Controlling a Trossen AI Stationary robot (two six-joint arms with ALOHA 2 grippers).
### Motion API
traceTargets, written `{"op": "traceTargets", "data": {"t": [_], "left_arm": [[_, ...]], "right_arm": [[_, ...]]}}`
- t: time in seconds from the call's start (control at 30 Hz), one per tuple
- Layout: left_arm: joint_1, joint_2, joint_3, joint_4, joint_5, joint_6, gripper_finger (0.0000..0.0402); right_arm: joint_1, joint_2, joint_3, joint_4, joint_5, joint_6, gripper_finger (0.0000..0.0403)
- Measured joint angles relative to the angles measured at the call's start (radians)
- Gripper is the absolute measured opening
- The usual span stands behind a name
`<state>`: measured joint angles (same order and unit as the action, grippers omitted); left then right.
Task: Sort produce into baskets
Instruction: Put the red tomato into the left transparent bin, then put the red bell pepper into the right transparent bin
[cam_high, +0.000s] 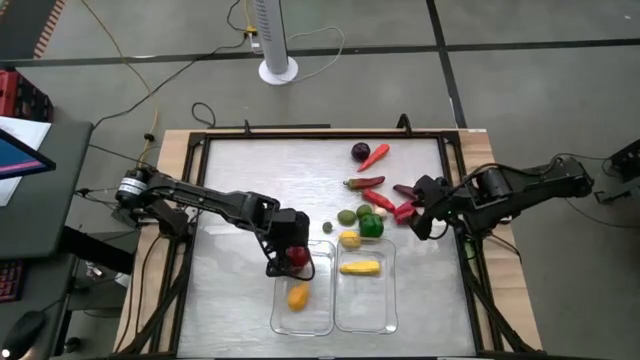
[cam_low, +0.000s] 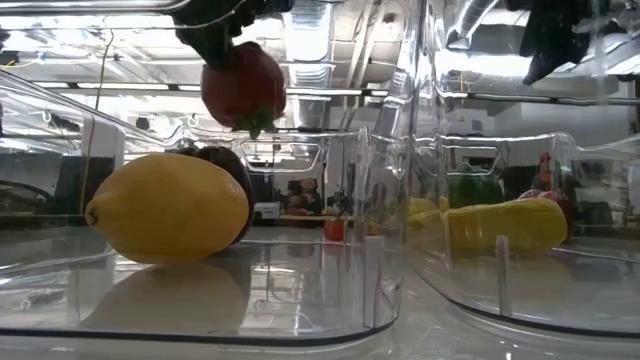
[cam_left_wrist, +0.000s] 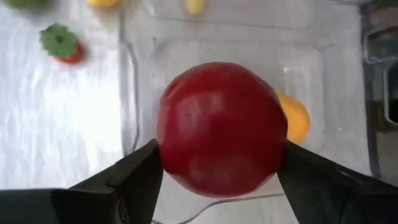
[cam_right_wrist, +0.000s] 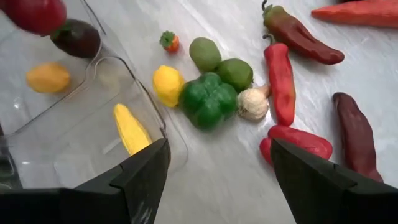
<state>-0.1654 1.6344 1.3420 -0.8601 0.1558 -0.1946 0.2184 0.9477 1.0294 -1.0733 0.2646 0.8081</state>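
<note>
Red round fruit (cam_left_wrist: 221, 127) sits clamped between the left gripper (cam_high: 288, 254) fingers, above the left tub (cam_high: 303, 318). Dropped, it could bounce off the yellow-orange fruit (cam_high: 298, 295) inside. Corn (cam_high: 359, 267) occupies the right tub (cam_high: 367, 312). The right gripper (cam_right_wrist: 217, 180) hovers open and empty near the chillies (cam_right_wrist: 281, 81).

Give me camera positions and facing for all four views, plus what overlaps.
High: overhead, straight down on the table; both arms show, left gripper over the left tub.
Low: table height, looking level through the tub walls; red fruit hangs above a yellow fruit.
Left wrist: looks down past its own jaws clamping the red fruit.
Right wrist: right gripper open, empty, facing the green pepper and corn.
Shared: the red fruit shows in all four.
</note>
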Motion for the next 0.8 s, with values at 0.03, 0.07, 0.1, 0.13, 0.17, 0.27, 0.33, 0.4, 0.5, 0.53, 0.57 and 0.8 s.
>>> {"op": "traceTargets", "data": {"t": [0.03,0.07,0.1,0.13,0.17,0.27,0.33,0.4,0.5,0.53,0.57,0.8], "left_arm": [[0.000,0.000,-0.001,-0.002,-0.003,-0.014,0.0281],[-0.001,0.000,-0.002,-0.003,0.000,-0.025,0.0287],[-0.002,0.001,-0.002,0.002,0.008,-0.028,0.0294],[-0.002,0.001,-0.002,0.010,0.020,-0.029,0.0302],[-0.003,0.001,-0.002,0.018,0.026,-0.028,0.0311],[0.001,0.001,-0.002,0.017,0.032,-0.028,0.0341],[0.018,0.001,-0.001,0.018,0.053,-0.045,0.0357],[0.037,0.001,0.010,0.010,0.088,-0.071,0.0364],[0.073,0.002,0.059,0.018,0.106,-0.078,0.0362],[0.086,0.002,0.077,0.021,0.104,-0.068,0.0360],[0.101,0.002,0.091,0.026,0.100,-0.053,0.0357],[0.292,0.082,0.117,0.166,0.142,-0.024,0.0327]], "right_arm": [[-0.007,-0.001,0.000,-0.001,-0.014,-0.011,0.0309],[-0.014,-0.003,0.000,-0.001,-0.022,-0.020,0.0309],[-0.019,-0.005,0.000,-0.003,-0.024,-0.028,0.0309],[-0.022,-0.005,0.000,-0.005,-0.025,-0.035,0.0309],[-0.026,-0.005,0.000,-0.005,-0.025,-0.046,0.0309],[-0.025,-0.007,0.000,-0.013,-0.024,-0.059,0.0309],[-0.025,-0.008,0.000,-0.018,-0.023,-0.058,0.0309],[-0.018,-0.008,0.000,-0.019,-0.023,-0.049,0.0309],[0.004,-0.006,0.000,-0.019,-0.011,-0.025,0.0309],[0.010,-0.004,0.000,-0.019,0.001,-0.023,0.0309],[0.014,-0.001,-0.002,-0.018,0.012,-0.023,0.0309],[-0.034,0.025,-0.039,0.019,0.044,-0.083,0.0309]]}}
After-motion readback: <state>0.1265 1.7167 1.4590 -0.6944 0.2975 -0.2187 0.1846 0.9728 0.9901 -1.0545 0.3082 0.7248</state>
